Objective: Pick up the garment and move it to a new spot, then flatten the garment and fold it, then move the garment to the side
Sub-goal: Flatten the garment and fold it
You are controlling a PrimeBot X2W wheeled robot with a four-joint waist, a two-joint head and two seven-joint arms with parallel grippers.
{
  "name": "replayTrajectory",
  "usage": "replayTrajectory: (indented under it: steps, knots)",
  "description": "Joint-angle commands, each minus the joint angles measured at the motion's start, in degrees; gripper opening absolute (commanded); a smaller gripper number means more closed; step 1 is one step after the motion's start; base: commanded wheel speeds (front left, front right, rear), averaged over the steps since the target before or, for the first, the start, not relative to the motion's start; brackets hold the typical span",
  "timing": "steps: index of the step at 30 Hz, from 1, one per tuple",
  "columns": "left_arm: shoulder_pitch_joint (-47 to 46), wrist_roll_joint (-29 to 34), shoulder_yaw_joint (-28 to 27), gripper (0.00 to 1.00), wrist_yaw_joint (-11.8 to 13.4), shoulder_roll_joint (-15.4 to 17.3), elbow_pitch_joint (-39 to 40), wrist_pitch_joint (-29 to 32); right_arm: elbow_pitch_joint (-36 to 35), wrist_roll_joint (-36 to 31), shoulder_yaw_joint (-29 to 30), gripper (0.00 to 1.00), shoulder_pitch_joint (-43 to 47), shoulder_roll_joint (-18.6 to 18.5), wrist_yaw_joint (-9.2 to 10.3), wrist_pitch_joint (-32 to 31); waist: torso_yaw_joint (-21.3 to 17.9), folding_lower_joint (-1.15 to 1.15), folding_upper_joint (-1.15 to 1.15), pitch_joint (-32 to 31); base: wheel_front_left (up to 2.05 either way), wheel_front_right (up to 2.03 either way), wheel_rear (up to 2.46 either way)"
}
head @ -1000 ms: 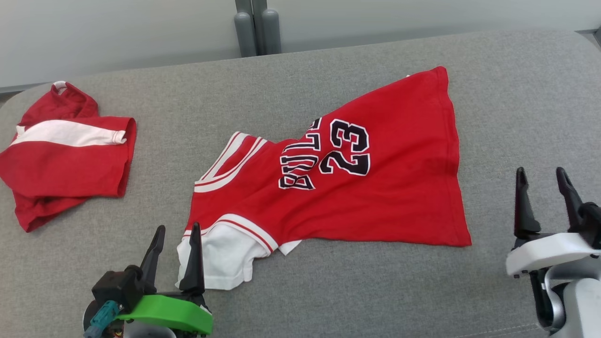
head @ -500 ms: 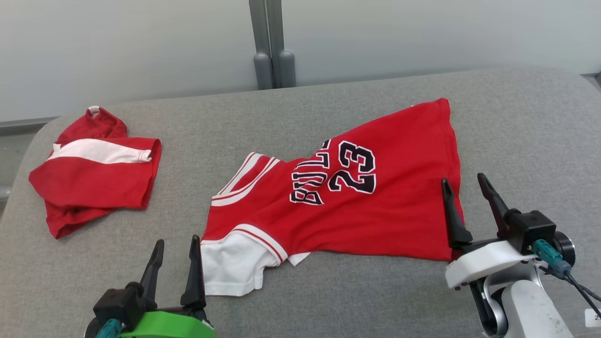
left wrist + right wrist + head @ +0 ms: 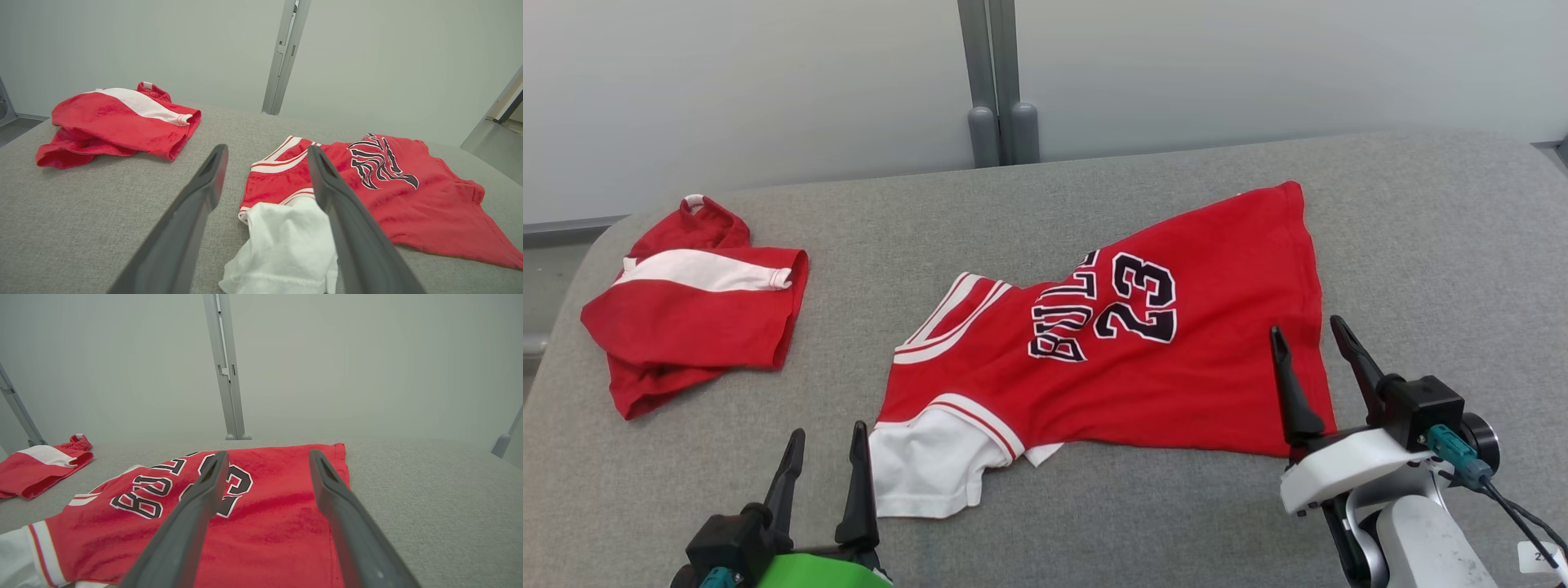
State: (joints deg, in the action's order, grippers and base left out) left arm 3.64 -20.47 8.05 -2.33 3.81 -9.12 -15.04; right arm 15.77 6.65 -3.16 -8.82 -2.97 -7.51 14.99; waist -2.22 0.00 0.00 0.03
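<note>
- grey padded surface (image 3: pixel 1094 523) under a pale wall, with a metal post (image 3: pixel 996 82) standing behind the jersey.
- red jersey (image 3: pixel 1176 384) lies spread nearly flat mid-surface, print up, its white sleeve (image 3: pixel 931 465) rumpled at the jersey's near left corner.
- left gripper (image 3: pixel 827 429) hovers just beside that white sleeve, fingers wide apart, holding nothing.
- right gripper (image 3: pixel 1305 325) sits over the jersey's near right hem corner, fingers wide, nothing between them.
- second red garment (image 3: pixel 694 327), folded, lies well apart to the jersey's left.
</note>
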Motion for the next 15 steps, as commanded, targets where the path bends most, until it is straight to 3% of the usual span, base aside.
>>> replayTrajectory:
  steps: [1,15]
  knots:
    - [0.9,0.6,-0.32,1.0,-0.31,-0.2,-0.31,-0.19,0.21,0.32,-0.2,1.0,0.0,0.07,0.04,0.26,-0.01,0.0,0.0,0.1,0.0,0.0,0.0]
    - [-1.63,-0.81,1.85,1.0,-2.82,2.29,-13.83,2.24,1.01,1.43,-0.24,1.0,-1.22,0.07,0.05,0.27,-0.63,0.0,0.0,3.73,0.0,0.0,0.0]
